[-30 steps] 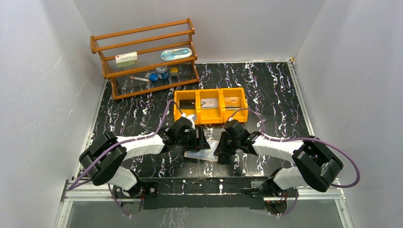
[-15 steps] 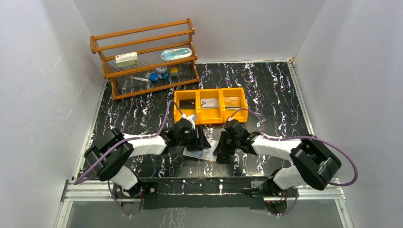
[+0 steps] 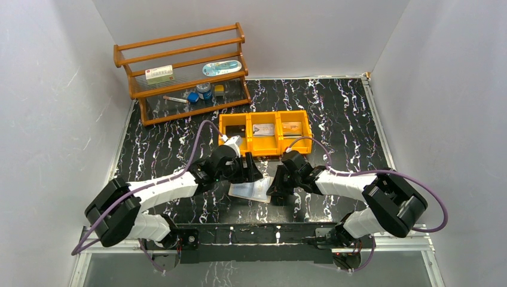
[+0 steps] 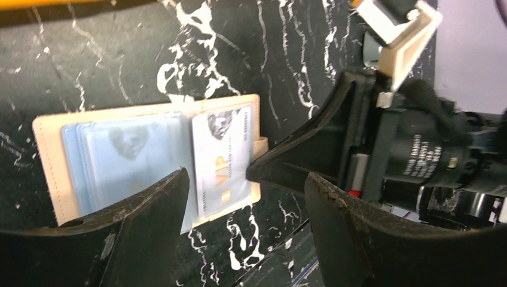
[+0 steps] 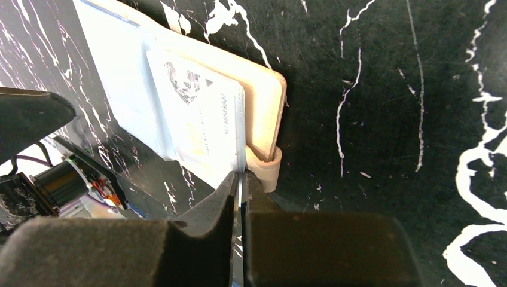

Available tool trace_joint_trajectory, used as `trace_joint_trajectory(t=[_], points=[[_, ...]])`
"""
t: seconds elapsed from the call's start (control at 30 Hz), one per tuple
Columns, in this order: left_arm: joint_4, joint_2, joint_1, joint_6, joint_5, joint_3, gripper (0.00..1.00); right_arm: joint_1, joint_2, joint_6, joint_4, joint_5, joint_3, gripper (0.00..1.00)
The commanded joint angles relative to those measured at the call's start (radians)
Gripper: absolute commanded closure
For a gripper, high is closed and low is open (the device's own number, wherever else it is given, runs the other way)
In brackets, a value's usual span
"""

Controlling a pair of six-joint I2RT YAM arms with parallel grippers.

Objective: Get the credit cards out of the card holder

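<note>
Left arm (image 3: 167, 186) forward; card (image 5: 197, 119) between right fingers (image 5: 206, 209)

You have a glossy marbled worktop (image 4: 119, 60), a matt tan card holder (image 4: 49, 155) with shiny plastic pockets (image 4: 131, 161), and a glossy card (image 4: 221, 155).

A: Enclosure?
B: Three plain pale-grey walls: back wall (image 3: 299, 36), left wall (image 3: 54, 119), right wall (image 3: 448, 89). Light soft and even; shadows faint.

A: Surface?
B: One worktop (image 3: 335, 113), glossy, black marble pattern with white veins. Metal strip (image 3: 379, 119) along its right edge; aluminium rail (image 3: 418, 246) across the near edge.

A: Furniture?
B: One wooden rack (image 3: 182, 75), orange-brown, two clear shelves, set askew at the far left.
- Upper shelf: white box (image 3: 159, 73), oval blue packet (image 3: 222, 67).
- Lower shelf: thin stick (image 3: 175, 99), blue cap (image 3: 192, 96), small tin (image 3: 204, 90), yellow block (image 3: 219, 89).
</note>
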Motion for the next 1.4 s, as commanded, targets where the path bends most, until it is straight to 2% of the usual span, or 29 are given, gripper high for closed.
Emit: trace_joint_trajectory(t=[0.0, 0.2, 0.47, 0.8, 0.87, 0.93, 0.97, 1.07, 1.17, 1.37], points=[[-0.022, 0.019, -0.002, 0.064, 0.028, 0.059, 0.31, 0.009, 0.039, -0.01, -0.073, 0.086, -0.03, 0.89], [0.094, 0.129, -0.002, 0.015, 0.113, 0.025, 0.35, 0.009, 0.046, -0.006, -0.074, 0.089, -0.031, 0.89], [0.152, 0.193, -0.002, -0.033, 0.103, -0.035, 0.38, 0.008, 0.055, -0.006, -0.067, 0.087, -0.032, 0.89], [0.249, 0.206, -0.002, -0.052, 0.175, -0.073, 0.48, 0.004, 0.069, -0.003, -0.062, 0.084, -0.033, 0.89], [0.237, 0.179, -0.002, -0.059, 0.15, -0.075, 0.49, 0.002, 0.07, -0.005, -0.066, 0.084, -0.031, 0.89], [0.237, 0.127, -0.002, -0.069, 0.123, -0.094, 0.47, 0.001, 0.067, -0.005, -0.069, 0.085, -0.033, 0.89], [0.209, 0.099, -0.001, -0.06, 0.102, -0.087, 0.42, 0.0, 0.065, -0.004, -0.068, 0.087, -0.034, 0.89], [0.093, 0.036, -0.002, -0.009, 0.035, -0.044, 0.4, -0.002, 0.061, -0.003, -0.072, 0.088, -0.033, 0.89], [0.056, -0.001, -0.002, 0.023, 0.001, -0.015, 0.37, -0.002, 0.061, -0.003, -0.071, 0.085, -0.03, 0.89], [0.128, 0.045, -0.002, 0.037, 0.087, 0.007, 0.36, -0.003, 0.06, -0.002, -0.076, 0.087, -0.029, 0.89]])
